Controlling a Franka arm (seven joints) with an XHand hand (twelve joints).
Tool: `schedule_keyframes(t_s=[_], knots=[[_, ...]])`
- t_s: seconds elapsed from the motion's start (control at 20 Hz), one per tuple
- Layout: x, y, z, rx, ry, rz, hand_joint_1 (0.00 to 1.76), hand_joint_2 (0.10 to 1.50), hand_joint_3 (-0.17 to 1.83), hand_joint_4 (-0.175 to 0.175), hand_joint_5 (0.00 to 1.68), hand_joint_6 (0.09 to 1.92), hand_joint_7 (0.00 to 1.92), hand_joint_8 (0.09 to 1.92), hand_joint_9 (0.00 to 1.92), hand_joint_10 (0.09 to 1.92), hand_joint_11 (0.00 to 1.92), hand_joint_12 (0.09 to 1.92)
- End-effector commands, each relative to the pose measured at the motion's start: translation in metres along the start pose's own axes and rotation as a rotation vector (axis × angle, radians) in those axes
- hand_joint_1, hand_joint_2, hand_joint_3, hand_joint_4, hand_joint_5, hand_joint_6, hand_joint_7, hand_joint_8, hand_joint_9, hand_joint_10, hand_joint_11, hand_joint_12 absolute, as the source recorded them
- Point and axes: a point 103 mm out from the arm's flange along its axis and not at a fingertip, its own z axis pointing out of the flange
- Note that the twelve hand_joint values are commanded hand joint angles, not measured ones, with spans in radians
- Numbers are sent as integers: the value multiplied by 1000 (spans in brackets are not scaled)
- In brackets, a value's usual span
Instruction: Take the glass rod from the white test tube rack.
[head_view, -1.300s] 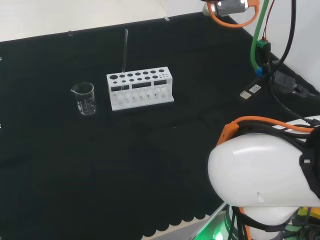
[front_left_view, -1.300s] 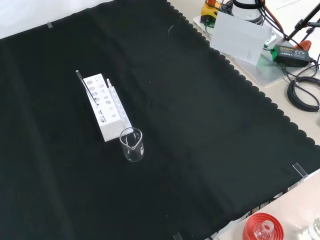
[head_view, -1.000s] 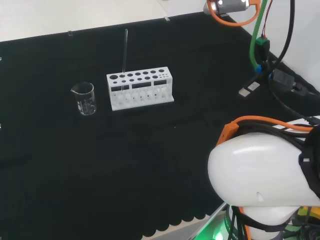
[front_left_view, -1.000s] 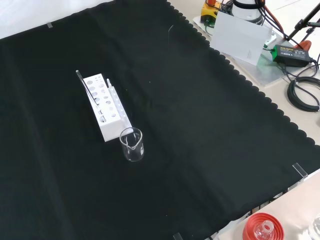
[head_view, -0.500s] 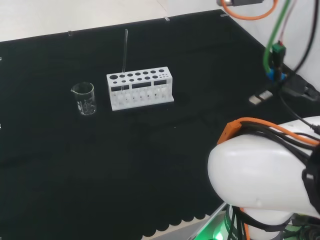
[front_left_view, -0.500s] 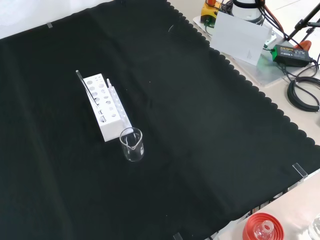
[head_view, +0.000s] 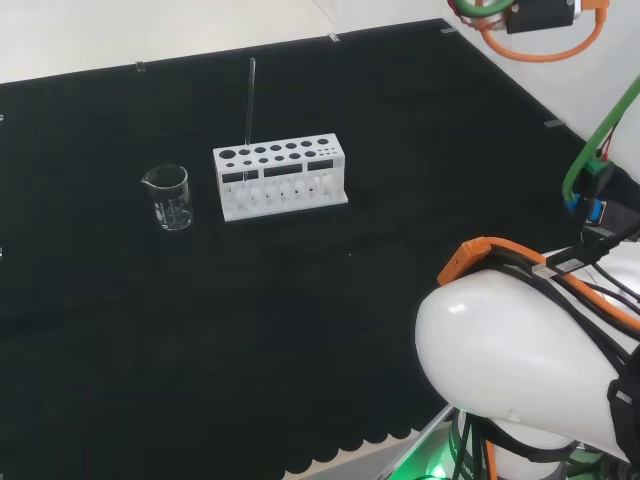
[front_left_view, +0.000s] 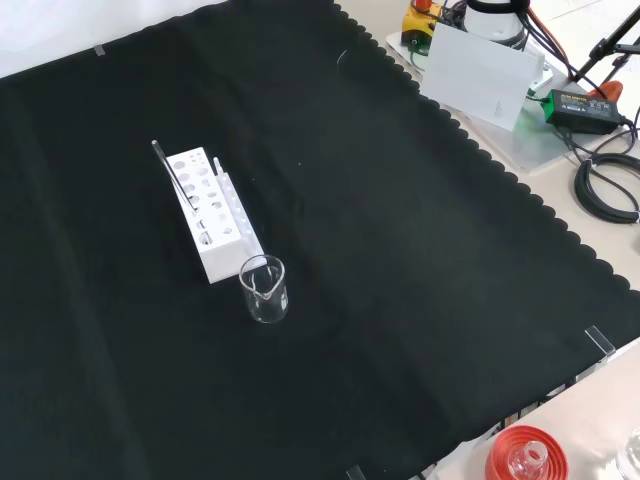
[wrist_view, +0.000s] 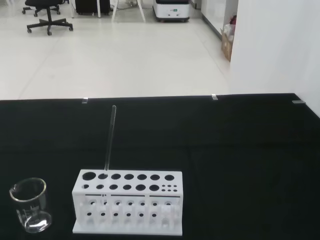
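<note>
The white test tube rack (head_view: 280, 180) stands on the black cloth, left of centre in the head view. A thin glass rod (head_view: 249, 105) rises upright from a hole near the rack's left end. In the front view the rack (front_left_view: 215, 215) lies lengthwise and the rod (front_left_view: 172, 172) leans out of its nearer half. The wrist view faces the rack (wrist_view: 127, 202) from some way off, with the rod (wrist_view: 110, 137) standing in a back-row hole. Nothing touches the rod or the rack.
An empty glass beaker (head_view: 170, 197) stands just left of the rack in the head view, and nearer than the rack in the front view (front_left_view: 264, 290). The arm's white link (head_view: 520, 360) bulks at the head view's lower right. A red ribbed stand (front_left_view: 525, 455) sits beyond the cloth's edge.
In the head view the arm's upper part with the orange cable has swung right and its cables have shifted. Rack, rod and beaker have not moved.
</note>
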Motion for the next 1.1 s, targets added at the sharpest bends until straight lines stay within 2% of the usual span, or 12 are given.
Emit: schedule_keyframes(t_s=[0.05,0.15,0.2,0.25,0.35,0.45,0.8,1.0,1.1], knots=[[0,-2,0,1,-4,5,366,1022,-104,-10,109,87,105,87,307,87,0,1263],[1,-2,0,-5,4,-2,366,1022,-104,-11,113,87,109,87,308,89,0,1321],[3,-2,0,-9,2,-6,364,1023,-105,-12,119,87,103,87,277,192,0,1367],[5,-1,0,-9,0,-9,364,1024,-108,-13,124,87,90,110,214,369,0,1410],[9,2,-2,-9,4,-14,363,1028,-115,-16,131,87,43,243,92,704,2,1488],[12,5,-6,-15,6,-22,364,1030,-123,-17,134,87,11,354,46,849,27,1529],[26,32,-6,-12,15,-55,394,1027,-151,-12,143,87,0,559,112,876,194,1492],[33,55,2,4,40,-61,440,1029,-171,-21,183,87,34,698,180,866,226,1438],[38,68,5,3,43,-64,463,1031,-174,-28,197,87,57,738,235,869,305,1413]])
